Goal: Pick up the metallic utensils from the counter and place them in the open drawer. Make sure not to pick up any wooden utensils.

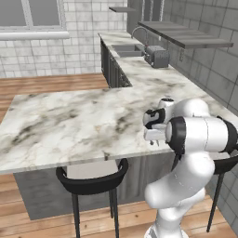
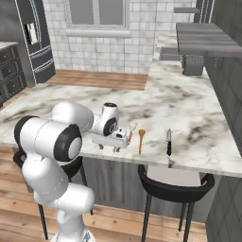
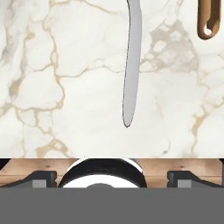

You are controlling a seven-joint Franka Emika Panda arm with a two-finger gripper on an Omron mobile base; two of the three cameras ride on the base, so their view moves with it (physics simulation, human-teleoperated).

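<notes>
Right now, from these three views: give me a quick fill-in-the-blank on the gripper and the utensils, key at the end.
1. The gripper hangs over the counter with its jaws ____.
2. The orange-brown utensil in the hand view's upper corner is made of ____.
3. In the hand view, the orange-brown utensil lies to the ____ of the grey metallic utensil.
Missing words: open; wood; right.

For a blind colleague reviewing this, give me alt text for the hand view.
A slim grey metal utensil handle lies on the white marble counter, running up from just ahead of the open gripper. The end of an orange-brown wooden utensil shows at the top right.
</notes>
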